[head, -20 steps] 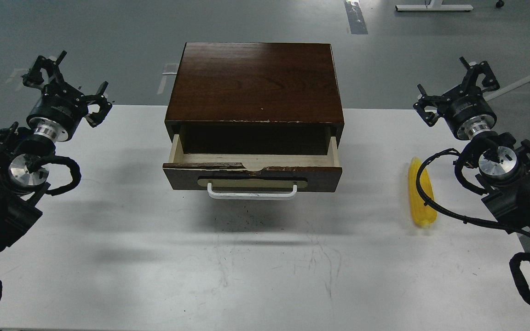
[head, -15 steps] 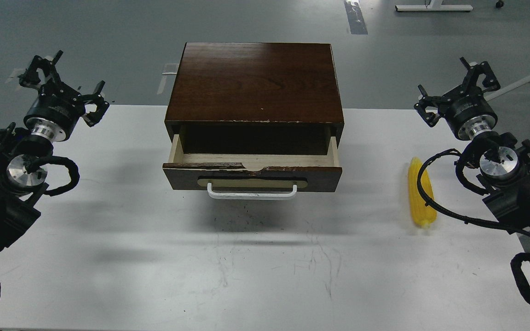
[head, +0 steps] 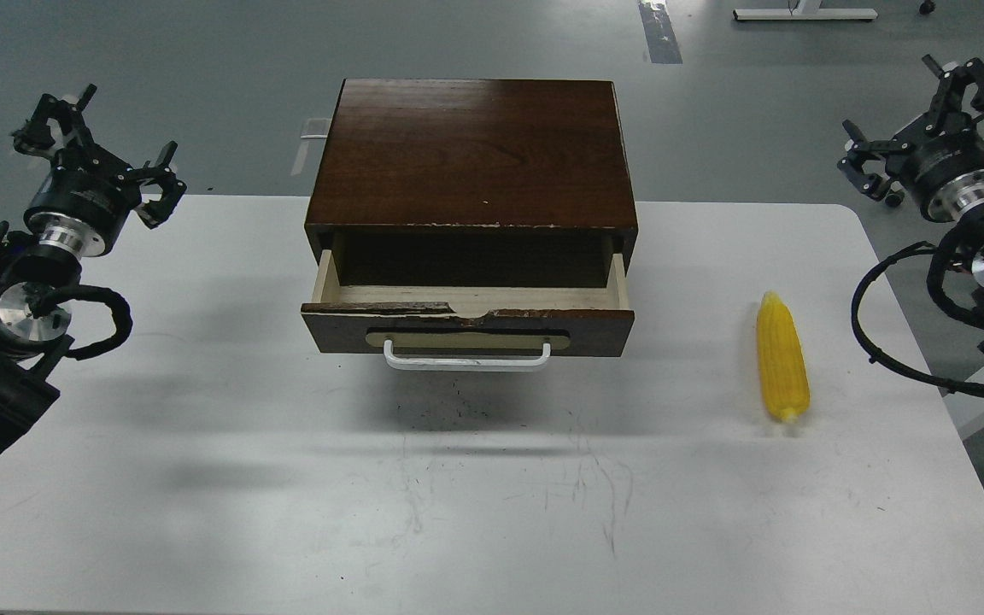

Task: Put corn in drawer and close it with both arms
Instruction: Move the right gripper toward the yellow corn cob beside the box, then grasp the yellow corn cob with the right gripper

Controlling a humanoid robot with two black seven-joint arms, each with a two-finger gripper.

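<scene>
The yellow corn lies on the white table, right of the cabinet, pointing away from me. The drawer with its beige plate and white bar handle stands pulled out of the dark brown cabinet; its pale inside looks empty. My left gripper is open and empty at the table's far left, well away from the drawer. My right gripper is open and empty, raised beyond the table's far right corner, far from the corn.
The cabinet stands at the middle back of the table. The table's right edge runs just right of the corn. My right arm's cable hangs off that edge. Grey floor lies behind, with white furniture legs.
</scene>
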